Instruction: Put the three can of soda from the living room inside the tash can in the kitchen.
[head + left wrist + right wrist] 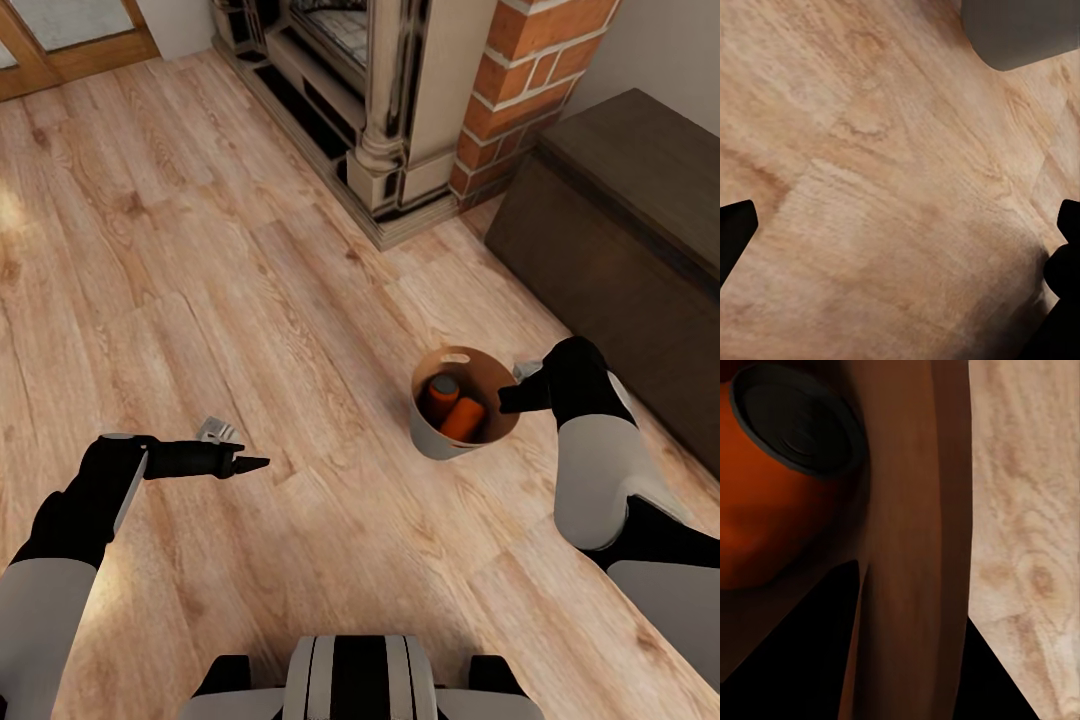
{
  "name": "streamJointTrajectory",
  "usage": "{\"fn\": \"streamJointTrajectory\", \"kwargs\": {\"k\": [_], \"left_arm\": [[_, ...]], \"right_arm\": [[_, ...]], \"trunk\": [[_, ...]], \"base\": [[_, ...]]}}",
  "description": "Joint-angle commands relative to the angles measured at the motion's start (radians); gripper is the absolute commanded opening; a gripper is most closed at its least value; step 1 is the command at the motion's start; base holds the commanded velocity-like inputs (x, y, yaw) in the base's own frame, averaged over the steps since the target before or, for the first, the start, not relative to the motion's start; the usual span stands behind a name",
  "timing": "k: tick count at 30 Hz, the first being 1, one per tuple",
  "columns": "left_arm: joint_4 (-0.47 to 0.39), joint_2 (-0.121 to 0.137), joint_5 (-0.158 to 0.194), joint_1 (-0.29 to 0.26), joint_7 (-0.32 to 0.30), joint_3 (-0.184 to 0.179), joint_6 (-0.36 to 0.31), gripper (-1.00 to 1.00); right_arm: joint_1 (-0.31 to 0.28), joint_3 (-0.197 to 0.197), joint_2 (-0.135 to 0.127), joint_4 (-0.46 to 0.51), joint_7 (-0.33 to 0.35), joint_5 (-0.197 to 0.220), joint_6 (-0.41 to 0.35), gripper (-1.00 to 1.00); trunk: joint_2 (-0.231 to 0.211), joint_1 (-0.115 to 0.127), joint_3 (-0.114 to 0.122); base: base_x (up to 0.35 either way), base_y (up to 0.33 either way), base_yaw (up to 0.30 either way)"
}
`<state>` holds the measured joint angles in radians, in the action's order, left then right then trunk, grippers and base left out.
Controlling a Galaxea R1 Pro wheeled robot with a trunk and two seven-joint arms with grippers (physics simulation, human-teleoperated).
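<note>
Bin point(440, 440) sits on the wood floor point(200, 250) just ahead and to your right, with 2 orange cans point(462, 419) lying tilted inside it; a third can is not something you can make out from here. Your right gripper point(512, 398) is at the bin's far-right rim, and the right wrist view looks down the brown inner wall point(915, 547) past an orange can point(772, 510), so it seems to pinch the rim, though you cannot tell for sure. Your left gripper point(250, 464) hangs empty over bare floor, well apart from the bin, fingers point(735, 232) spread wide. The brick fireplace point(520, 80) says this is not the kitchen, so the right arm carries the load.
</note>
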<state>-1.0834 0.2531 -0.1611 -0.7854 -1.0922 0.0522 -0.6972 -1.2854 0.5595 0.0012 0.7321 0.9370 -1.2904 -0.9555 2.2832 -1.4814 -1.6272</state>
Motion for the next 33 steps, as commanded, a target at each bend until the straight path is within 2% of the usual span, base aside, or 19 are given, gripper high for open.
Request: {"fn": "streamJointTrajectory", "kwargs": {"k": [1,8,11,27,33], "left_arm": [[0.0,0.0,0.0,0.0,0.0,0.0,0.0,1.0],[-0.001,0.0,0.001,0.0,-0.001,0.001,-0.001,1.0],[0.0,0.0,0.002,0.0,-0.002,0.0,-0.001,1.0],[-0.001,0.0,0.002,0.0,-0.002,0.0,-0.001,1.0],[0.0,0.0,0.002,0.0,-0.002,0.0,-0.001,1.0]], "right_arm": [[0.0,0.0,0.0,0.0,0.001,0.017,-0.009,-1.0],[0.001,0.0,0.002,0.0,0.0,0.017,-0.009,-1.0],[0.001,0.0,0.001,0.0,0.0,0.017,-0.009,-1.0],[0.001,-0.001,0.002,0.0,0.0,0.017,-0.009,-1.0],[0.001,-0.001,0.002,0.0,0.0,0.017,-0.009,-1.0]], "trunk": [[0.0,0.0,0.0],[0.0,0.0,0.0],[0.021,-0.011,-0.009],[0.021,-0.011,-0.009],[0.063,-0.034,-0.028]], "base": [[0.0,0.0,0.0],[0.0,0.0,0.0],[0.0,0.0,0.0],[0.0,0.0,0.0],[0.0,0.0,0.0]]}}
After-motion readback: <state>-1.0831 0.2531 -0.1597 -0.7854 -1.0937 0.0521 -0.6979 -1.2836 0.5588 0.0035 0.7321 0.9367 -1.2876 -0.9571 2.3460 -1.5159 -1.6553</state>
